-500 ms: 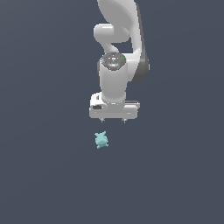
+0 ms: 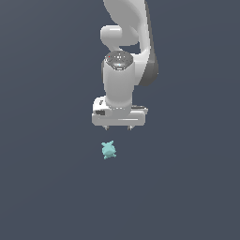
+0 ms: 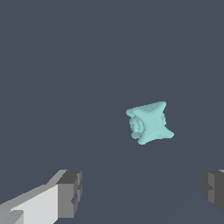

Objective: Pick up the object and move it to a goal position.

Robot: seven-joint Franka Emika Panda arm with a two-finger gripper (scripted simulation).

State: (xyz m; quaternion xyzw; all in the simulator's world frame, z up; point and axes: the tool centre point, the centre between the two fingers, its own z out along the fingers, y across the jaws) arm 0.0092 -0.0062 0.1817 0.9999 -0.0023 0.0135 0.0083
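Observation:
The object [image 2: 108, 149] is a tiny pale teal lumpy figurine with small pointed nubs, lying on the dark grey floor. My white gripper [image 2: 117, 127] hangs just above and behind it, slightly toward the exterior view's right, with its short fingertips spread apart. In the wrist view the object [image 3: 149, 123] lies beyond the gap between the two fingers [image 3: 70, 193], and nothing is held. The gripper is open and empty.
A flat dark grey floor [image 2: 47, 187] spreads all around. The white arm [image 2: 126, 42] rises behind the gripper to the top of the exterior view.
The gripper has moved a little toward the exterior view's left. The object has not moved.

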